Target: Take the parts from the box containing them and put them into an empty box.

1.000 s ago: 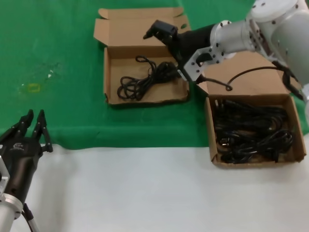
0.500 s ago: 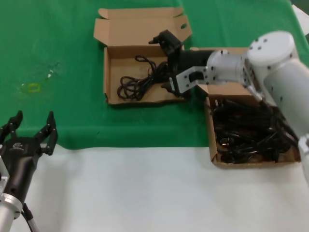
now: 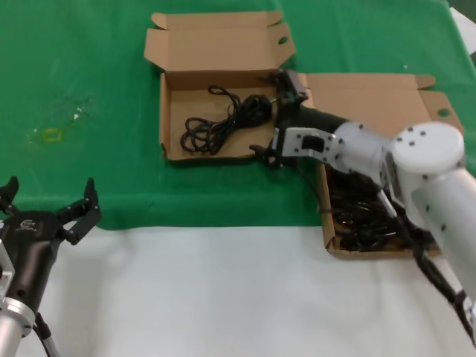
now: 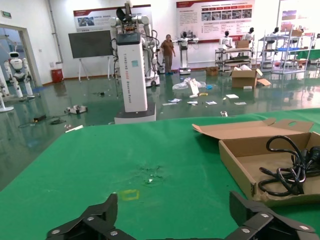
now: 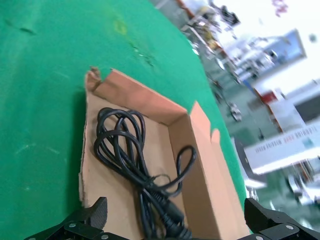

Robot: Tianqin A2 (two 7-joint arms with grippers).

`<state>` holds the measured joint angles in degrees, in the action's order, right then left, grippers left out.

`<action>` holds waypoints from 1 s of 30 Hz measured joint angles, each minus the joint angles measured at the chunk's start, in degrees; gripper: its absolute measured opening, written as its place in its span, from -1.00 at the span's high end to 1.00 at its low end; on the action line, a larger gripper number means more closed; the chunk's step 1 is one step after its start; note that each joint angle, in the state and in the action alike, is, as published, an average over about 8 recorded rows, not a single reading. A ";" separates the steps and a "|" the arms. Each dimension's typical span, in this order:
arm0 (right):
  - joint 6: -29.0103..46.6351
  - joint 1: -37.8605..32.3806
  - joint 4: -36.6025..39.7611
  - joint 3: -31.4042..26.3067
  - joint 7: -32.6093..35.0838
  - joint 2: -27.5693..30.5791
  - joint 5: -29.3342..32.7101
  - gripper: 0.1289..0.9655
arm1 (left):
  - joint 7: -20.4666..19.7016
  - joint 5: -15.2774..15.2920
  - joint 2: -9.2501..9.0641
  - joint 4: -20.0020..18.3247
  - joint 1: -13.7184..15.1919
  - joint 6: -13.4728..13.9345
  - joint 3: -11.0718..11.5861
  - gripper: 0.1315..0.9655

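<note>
On the green cloth [image 3: 89, 59] covering the far part of the desk [image 3: 223, 297], two shallow brown cardboard boxes sat with their lids folded back. The box on the robot's left [image 3: 165, 119], farther from the robot, held a single black cable [image 3: 223, 123] coiled loosely on its floor, with its plug end toward the box's right wall. The box on the right [image 3: 327, 223], nearer to the robot, held a dense tangle of black cables [image 3: 364, 216], partly hidden behind the right arm. The two boxes lay near each other without touching, the right box's lid [image 3: 364, 97] lying flat just beside the left box's right wall. The right gripper [image 3: 277, 141] reached across from the right box to the near right corner of the left box, low over the wall there; in the right wrist view its jaws stood wide apart with nothing between them, the single cable [image 5: 140, 170] lying in the box beneath, close to them. The left gripper [image 3: 50, 208] rested at the near left of the desk, at the edge where the green cloth met the white surface, well apart from both boxes; its jaws were spread wide and empty, and the left wrist view looked across the cloth toward the left box [image 4: 240, 160] and its cable [image 4: 290, 170].
</note>
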<state>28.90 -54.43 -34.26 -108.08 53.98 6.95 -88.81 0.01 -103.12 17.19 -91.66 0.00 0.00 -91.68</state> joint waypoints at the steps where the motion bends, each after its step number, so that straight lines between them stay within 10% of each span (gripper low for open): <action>1: -0.60 1.17 -1.23 0.35 -1.12 0.22 -0.30 -1.00 | 0.00 0.00 0.00 0.00 0.00 0.00 0.00 -0.35; 12: -7.33 13.85 -14.60 4.17 -13.64 2.60 -3.63 -1.00 | -0.01 0.00 0.00 0.00 0.00 0.00 0.00 -0.81; 30: -18.35 34.58 -36.46 10.42 -34.27 6.50 -9.10 -1.00 | -0.02 -0.01 0.00 -0.01 0.00 0.00 0.00 -0.99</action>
<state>10.54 -19.85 -70.72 -97.66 19.70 13.45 -97.90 -0.01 -103.13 17.19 -91.67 0.00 0.00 -91.67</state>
